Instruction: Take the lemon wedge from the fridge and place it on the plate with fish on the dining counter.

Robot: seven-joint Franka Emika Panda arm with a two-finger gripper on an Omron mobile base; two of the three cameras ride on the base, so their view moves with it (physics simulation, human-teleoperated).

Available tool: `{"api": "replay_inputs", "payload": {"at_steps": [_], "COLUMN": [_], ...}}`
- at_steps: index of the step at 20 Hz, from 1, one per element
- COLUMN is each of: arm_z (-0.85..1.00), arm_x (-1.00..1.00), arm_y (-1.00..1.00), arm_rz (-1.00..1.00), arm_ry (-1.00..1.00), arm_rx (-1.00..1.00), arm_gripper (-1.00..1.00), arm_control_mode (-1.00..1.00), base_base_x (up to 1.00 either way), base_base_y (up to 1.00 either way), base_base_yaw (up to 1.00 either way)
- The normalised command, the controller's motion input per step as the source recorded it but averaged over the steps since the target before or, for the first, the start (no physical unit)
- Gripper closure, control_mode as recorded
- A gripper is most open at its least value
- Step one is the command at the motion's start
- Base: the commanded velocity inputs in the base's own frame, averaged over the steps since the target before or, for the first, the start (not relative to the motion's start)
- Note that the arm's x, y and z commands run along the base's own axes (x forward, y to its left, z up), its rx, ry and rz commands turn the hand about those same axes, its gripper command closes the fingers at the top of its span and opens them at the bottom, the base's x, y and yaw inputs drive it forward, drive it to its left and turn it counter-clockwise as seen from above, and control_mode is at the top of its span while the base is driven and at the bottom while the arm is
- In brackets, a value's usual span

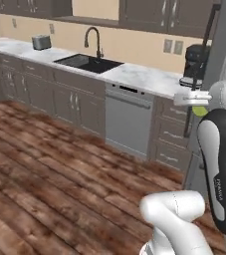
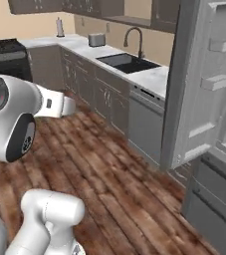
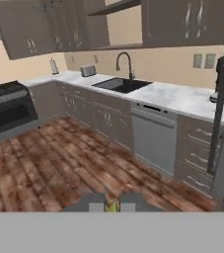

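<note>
A home kitchen — sink [image 1: 88,63], dishwasher [image 1: 127,119], fridge [image 2: 211,99].

The sink [image 1: 88,63] is set in the counter [image 1: 134,74] along the back wall, with the faucet [image 1: 93,41] rising behind it. A toaster [image 1: 41,42] stands on the counter to the left of the sink. The dishwasher [image 1: 128,119] sits under the counter, right of the sink. A coffee machine [image 1: 195,63] stands at the counter's right end, beside the open fridge [image 2: 204,99] door. The stove [image 3: 7,106] stands at the far left, around the corner from the sink
</note>
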Motion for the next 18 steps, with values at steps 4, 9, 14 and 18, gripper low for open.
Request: {"api": "replay_inputs", "payload": {"at_steps": [4,9,14,18], "arm_z": [0.00,0.00,0.00,0.00], "arm_x": [0.00,0.00,0.00,0.00], "arm_y": [0.00,0.00,0.00,0.00], "arm_rz": [0.00,0.00,0.00,0.00], "arm_ry": [0.00,0.00,0.00,0.00], "arm_rx": [0.00,0.00,0.00,0.00], "arm_gripper": [1.00,1.00,1.00,1.00], "arm_control_mode": [1.00,1.00,1.00,1.00], "base_base_x": [-0.05,0.00,-0.13,-0.34], "base_base_y": [0.08,0.03,-0.06,-0.17], "base_base_yaw": [0.87,0.88,0.86,0.83]}}
